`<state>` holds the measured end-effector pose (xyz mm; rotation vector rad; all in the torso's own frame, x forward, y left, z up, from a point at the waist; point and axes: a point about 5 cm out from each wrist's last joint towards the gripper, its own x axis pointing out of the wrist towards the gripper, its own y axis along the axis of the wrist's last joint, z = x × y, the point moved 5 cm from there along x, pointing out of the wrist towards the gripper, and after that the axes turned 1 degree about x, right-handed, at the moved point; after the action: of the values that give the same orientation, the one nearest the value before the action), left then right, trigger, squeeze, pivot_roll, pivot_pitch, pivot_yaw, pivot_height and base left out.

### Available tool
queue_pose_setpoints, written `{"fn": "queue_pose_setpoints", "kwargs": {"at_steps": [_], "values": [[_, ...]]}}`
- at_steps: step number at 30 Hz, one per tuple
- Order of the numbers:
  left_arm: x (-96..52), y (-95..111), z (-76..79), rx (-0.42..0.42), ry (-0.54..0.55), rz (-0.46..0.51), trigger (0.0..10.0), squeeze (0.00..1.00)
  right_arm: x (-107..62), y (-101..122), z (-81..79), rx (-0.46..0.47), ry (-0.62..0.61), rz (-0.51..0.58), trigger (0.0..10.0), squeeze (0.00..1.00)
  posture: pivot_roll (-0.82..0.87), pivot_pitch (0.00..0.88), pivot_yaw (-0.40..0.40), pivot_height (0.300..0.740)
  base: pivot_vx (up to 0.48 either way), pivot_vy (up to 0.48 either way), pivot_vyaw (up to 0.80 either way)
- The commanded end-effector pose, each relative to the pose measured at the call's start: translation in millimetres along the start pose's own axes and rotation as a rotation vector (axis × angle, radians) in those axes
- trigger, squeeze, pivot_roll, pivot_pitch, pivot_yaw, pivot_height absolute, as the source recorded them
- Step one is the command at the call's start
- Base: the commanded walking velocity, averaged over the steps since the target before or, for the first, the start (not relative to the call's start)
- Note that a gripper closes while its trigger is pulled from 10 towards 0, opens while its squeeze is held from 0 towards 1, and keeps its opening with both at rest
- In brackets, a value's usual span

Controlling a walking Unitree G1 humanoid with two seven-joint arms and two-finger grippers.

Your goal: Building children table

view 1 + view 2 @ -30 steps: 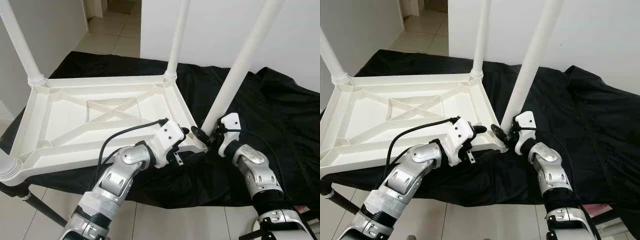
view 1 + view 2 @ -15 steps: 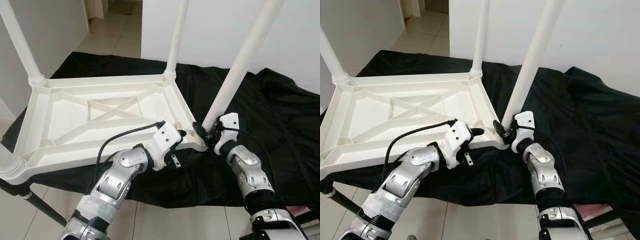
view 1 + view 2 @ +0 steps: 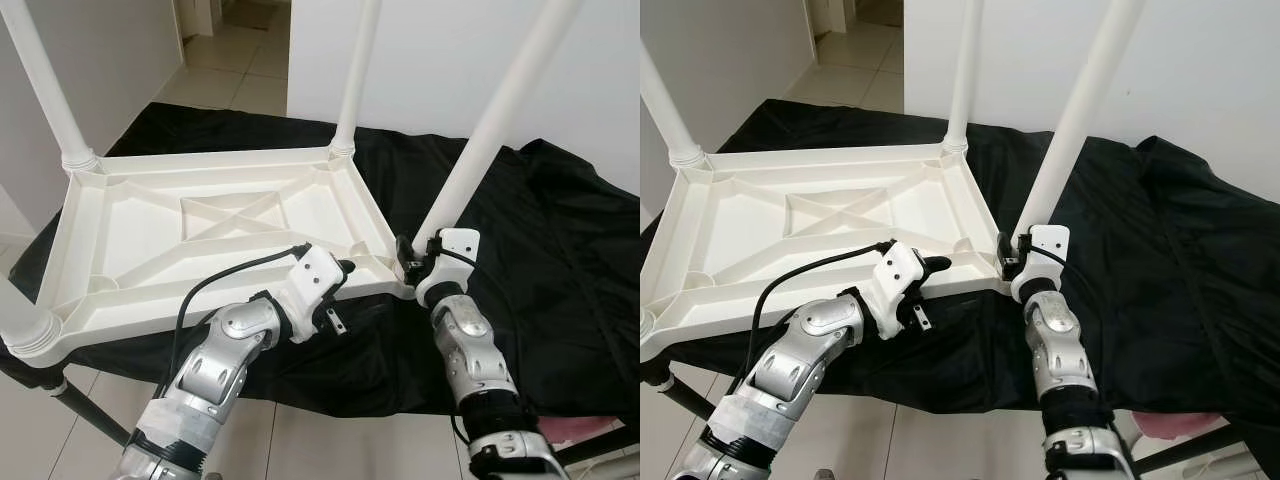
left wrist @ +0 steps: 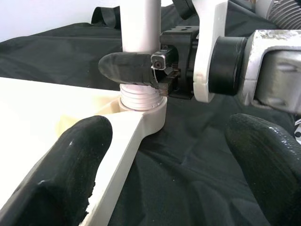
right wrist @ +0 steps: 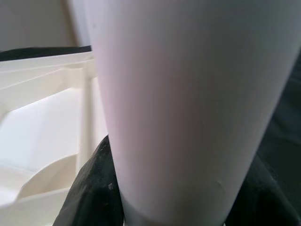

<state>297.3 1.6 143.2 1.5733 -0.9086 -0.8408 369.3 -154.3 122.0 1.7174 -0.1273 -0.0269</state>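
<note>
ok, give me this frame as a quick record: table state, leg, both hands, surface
table: white plastic children's table top, upside down, ribbed underside up
legs: four white legs standing up from its corners
near-right leg: white round plastic leg, base at the corner socket
right hand: shut on that leg just above the socket
left hand: open, at the near edge of the table top
surface: black cloth

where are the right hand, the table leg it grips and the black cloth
right hand [image 4: 141,70]: left wrist view, between its fingertips
table leg [image 3: 480,150]: left eye view, mid shaft
black cloth [image 3: 560,260]: left eye view, bare stretch on the robot's right
</note>
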Motion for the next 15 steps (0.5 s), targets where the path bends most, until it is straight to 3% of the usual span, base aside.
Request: {"fn": "queue_pose_setpoints", "kwargs": {"at_steps": [1, 4, 7, 15], "values": [[0.7, -2.1, -0.2, 0.006, 0.016, -0.016, 10.0, 0.00, -8.8, -18.5, 21.6, 0.040, -0.131, -0.067, 10.0, 0.00, 0.02, 0.000, -0.064, 0.740, 0.000, 0.000, 0.00], [0.2, -2.4, -0.2, 0.006, 0.017, -0.017, 10.0, 0.00, -13.9, -20.8, 19.1, 0.036, -0.169, -0.074, 10.0, 0.00, 0.02, 0.000, -0.066, 0.740, 0.000, 0.000, 0.00], [0.3, -3.0, -1.2, 0.011, 0.020, -0.020, 10.0, 0.00, -17.4, -23.4, 5.2, -0.033, -0.105, -0.078, 10.0, 0.00, 0.02, 0.000, -0.067, 0.740, 0.000, 0.000, 0.00], [1.4, -3.4, -0.8, 0.020, 0.019, -0.021, 10.0, 0.00, -14.5, -17.7, 9.7, -0.030, -0.106, -0.057, 10.0, 0.00, 0.02, 0.000, -0.074, 0.740, 0.000, 0.000, 0.00]]}}
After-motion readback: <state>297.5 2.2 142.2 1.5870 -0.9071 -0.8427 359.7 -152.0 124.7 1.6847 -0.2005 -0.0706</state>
